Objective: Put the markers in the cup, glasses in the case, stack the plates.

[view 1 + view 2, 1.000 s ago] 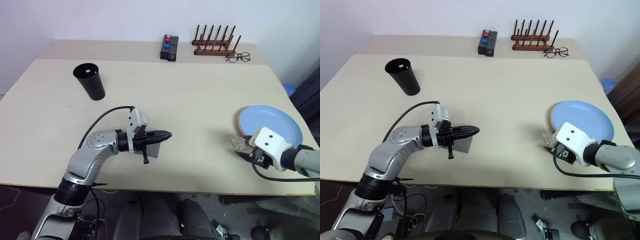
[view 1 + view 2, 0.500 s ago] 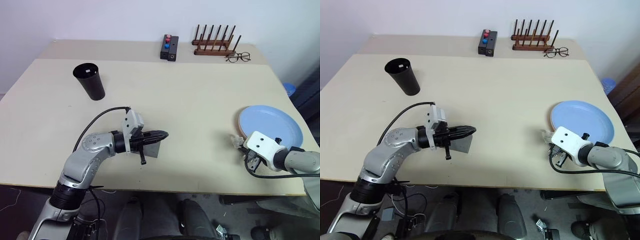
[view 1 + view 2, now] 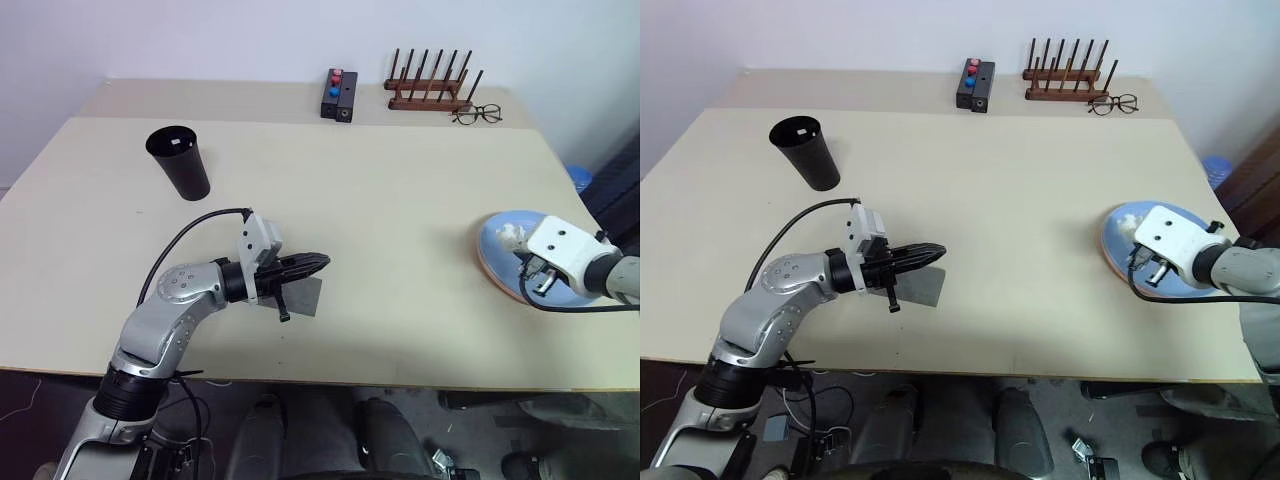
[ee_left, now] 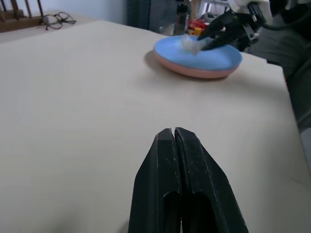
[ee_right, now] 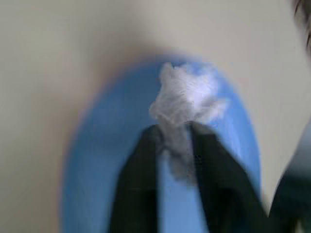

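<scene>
Although the blue plate point(image 3: 540, 262) already sits on the pink plate point(image 4: 194, 72) near the tabletop's point(image 3: 380, 200) right edge, so the stacking looks done, the rest of the task is harder to judge. The right hand point(image 5: 171, 145) hangs over the blue plate with its black fingers pinching a small white crumpled wad point(image 5: 184, 97); what that wad is cannot be told. The left hand point(image 4: 174, 136) has its fingers pressed together with nothing between them, held level above the grey case point(image 3: 303, 295), which lies near the front edge of the tabletop. Whether the sunglasses are inside the case cannot be told from these views. The black cup point(image 3: 180, 160) stands upright at the far left, something pale showing just inside its rim, possibly a marker end, but that is uncertain. Thin-framed spectacles point(image 3: 477, 115) rest by the wooden rack point(image 3: 430, 85) at the back, beside a small black box point(image 3: 339, 95).
</scene>
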{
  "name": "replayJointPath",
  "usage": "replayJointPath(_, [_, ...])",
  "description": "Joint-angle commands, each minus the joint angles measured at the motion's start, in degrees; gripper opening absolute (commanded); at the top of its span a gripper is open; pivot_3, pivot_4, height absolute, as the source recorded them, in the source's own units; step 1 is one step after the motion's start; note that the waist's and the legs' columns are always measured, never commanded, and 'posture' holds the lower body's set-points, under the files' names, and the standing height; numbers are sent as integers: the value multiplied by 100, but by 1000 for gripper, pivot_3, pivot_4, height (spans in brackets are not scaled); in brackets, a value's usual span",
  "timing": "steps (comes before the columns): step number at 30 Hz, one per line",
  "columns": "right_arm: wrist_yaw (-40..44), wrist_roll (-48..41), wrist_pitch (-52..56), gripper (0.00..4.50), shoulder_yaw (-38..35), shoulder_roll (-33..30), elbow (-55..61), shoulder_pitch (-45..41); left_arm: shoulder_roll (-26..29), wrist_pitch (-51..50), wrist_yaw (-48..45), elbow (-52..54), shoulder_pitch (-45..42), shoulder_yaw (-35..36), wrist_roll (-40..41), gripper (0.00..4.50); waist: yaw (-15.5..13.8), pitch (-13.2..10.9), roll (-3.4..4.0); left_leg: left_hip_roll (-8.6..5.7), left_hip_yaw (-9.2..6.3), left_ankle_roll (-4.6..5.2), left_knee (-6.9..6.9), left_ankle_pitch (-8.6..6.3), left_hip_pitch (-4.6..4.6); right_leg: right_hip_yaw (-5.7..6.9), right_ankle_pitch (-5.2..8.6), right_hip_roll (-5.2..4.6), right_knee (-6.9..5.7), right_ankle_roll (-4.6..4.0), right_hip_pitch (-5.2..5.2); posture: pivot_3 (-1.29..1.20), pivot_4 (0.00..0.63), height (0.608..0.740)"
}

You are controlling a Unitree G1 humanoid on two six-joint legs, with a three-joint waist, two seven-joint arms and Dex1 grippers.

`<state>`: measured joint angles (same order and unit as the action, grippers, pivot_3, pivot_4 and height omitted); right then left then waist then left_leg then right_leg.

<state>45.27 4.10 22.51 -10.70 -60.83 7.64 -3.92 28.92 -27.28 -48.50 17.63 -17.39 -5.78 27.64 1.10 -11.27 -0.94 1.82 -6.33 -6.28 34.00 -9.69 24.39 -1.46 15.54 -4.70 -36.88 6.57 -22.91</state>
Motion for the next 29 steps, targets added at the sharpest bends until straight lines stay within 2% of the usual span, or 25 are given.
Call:
replayJointPath(1, [-91, 36, -301, 2876, 14, 17, -6, -243, 129, 65, 190, 339, 177, 346, -12, 0, 31, -1, 4, 0, 0, 0, 0, 0, -1, 0, 0, 0, -2, 0, -1, 0, 150, 740])
replayJointPath(6, [-7, -339, -620, 2876, 147, 428, -24, -756, 429, 111, 658, 400, 696, 1182, -93, 0, 80, -3, 4, 1, 0, 0, -1, 0, -1, -1, 1, 0, -8, 1, -4, 0, 150, 740])
replayJointPath(10, [141, -949, -741, 2876, 149, 1016, -82, -1204, 674, 454, 957, 124, 1228, 1873, -397, 0, 120, -3, 4, 1, 0, 0, -6, 0, -1, 0, 1, 0, -6, 2, -4, 0, 150, 740])
replayJointPath(12, [264, -1547, -724, 2876, 33, 1497, -192, -1475, 762, 572, 1109, -25, 1544, 2312, -493, 0, 127, -5, -1, 1, 0, 0, -6, 0, 0, 0, 1, 0, -5, 2, -4, 0, 150, 740])
replayJointPath(15, [463, -1962, -635, 2876, 23, 1817, -376, -1645, 759, 759, 1289, -134, 1963, 2822, -561, 0, 122, -6, 1, 1, -1, 0, -5, 0, 0, 0, 1, 0, -5, 1, -3, 0, 150, 740])
replayJointPath(20, [756, -2098, -775, 2876, 256, 1957, -746, -1742, 567, 909, 1471, -50, 2415, 3236, -468, 0, 52, -6, 1, 0, 0, 0, -6, 0, 1, 0, 1, 0, -2, 0, -3, 0, 150, 740])
replayJointPath(29, [926, -2013, -823, 2876, 508, 1972, -987, -1883, 328, 865, 1734, 397, 2810, 3265, -494, 0, 1, -5, 2, 1, 0, -1, -8, -1, 0, 0, 0, 0, -4, 0, -9, 0, 150, 740])
